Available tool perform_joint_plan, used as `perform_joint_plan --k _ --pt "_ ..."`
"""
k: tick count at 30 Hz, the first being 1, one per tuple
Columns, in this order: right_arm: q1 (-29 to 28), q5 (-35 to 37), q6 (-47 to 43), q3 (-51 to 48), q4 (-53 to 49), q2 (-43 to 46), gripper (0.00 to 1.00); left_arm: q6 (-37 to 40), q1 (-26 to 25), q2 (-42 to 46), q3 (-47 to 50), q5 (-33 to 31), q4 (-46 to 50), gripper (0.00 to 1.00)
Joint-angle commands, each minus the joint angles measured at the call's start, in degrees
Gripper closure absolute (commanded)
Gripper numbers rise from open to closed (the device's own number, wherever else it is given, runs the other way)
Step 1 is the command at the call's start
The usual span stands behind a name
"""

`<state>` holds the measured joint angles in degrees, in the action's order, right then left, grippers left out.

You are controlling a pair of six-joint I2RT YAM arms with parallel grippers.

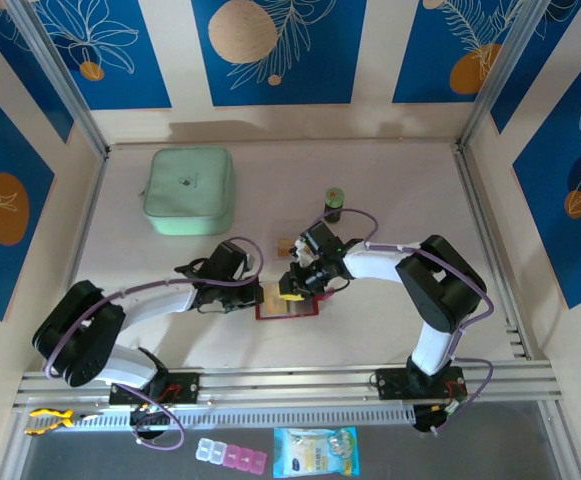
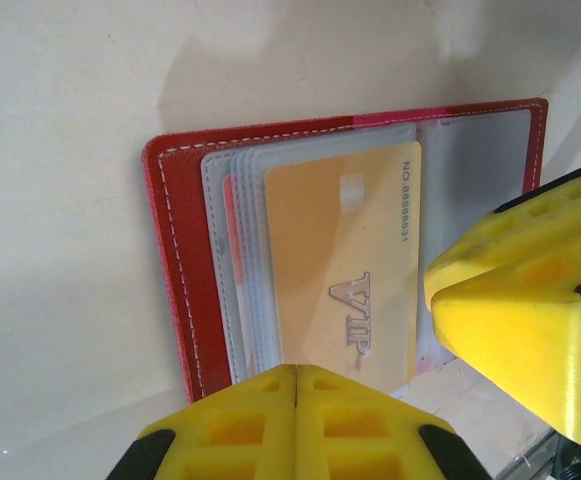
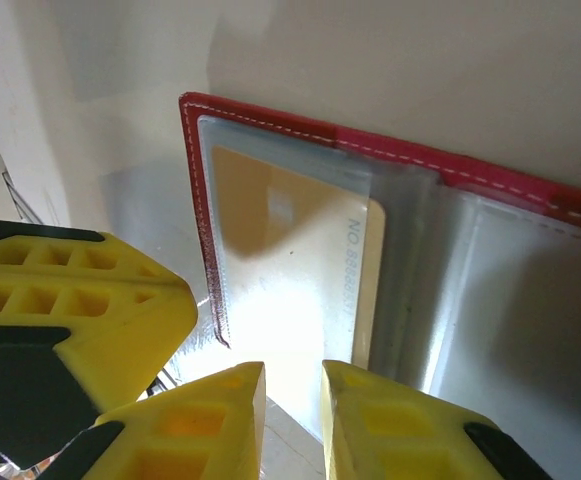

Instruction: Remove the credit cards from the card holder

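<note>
1. Top view: holder [image 1: 302, 310] lies open and flat on the table [image 1: 400, 190], near the front middle, between the two arms. Left gripper [image 1: 258, 294] is at its left edge, right gripper [image 1: 291, 291] over its upper middle. Jaws are too small to read here. Pouch [image 1: 190, 190] and can [image 1: 335, 203] sit well apart, toward the back.
2. Left wrist view: card [image 2: 345, 260] likely light, thin, stiff and slick. The sleeves [image 2: 232, 270] are soft clear plastic and probably cling, so the holder [image 2: 175, 250] would drag along unless pinned. Left gripper [image 2: 296, 375] is pressed together with nothing between, tips at the holder's near edge. It looks like a pin-down, contact not certain. Holder is dark red with white stitching and fanned clear sleeves. Card is yellow-tan, with silver "VIP" and a number, in the top sleeve. A right finger [image 2: 530, 320] is just beside the card.
3. Right wrist view: best hold is probably the card's [image 3: 300, 250] bare edge at the sleeve mouth, pulled flat along the sleeve. Right gripper [image 3: 292, 400] is narrowly spread, the gap visible, nothing clearly pinched, lined up near that edge. Holder's red rim [image 3: 192, 180] and stitching frame the glary sleeve.
</note>
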<state>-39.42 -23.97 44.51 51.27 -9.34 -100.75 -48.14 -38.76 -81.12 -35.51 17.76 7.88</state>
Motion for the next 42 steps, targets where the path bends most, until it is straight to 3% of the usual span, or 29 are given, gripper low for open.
perform_joint_plan --k 1,12,27,35,42 --pt "-0.3 0.3 -1.6 1.5 -1.4 -0.8 0.77 -1.0 0.7 -1.9 -0.3 0.6 -1.8 0.97" --pt "-0.5 2.3 -2.5 1.9 -3.2 -2.1 0.77 -0.4 0.7 -3.2 0.4 -0.3 -1.1 0.97" --pt "-0.7 -1.9 -2.0 2.1 0.3 -3.2 0.84 -0.2 0.8 -4.0 0.5 -0.3 -1.4 0.97" --pt "-0.7 5.0 -3.7 2.9 -6.7 -2.1 0.76 -0.4 0.9 -3.7 0.4 -0.4 -1.2 0.96" --pt "-0.7 7.0 -5.1 3.9 -9.5 0.1 0.75 -0.4 0.9 -3.2 0.3 -0.5 -0.7 0.96"
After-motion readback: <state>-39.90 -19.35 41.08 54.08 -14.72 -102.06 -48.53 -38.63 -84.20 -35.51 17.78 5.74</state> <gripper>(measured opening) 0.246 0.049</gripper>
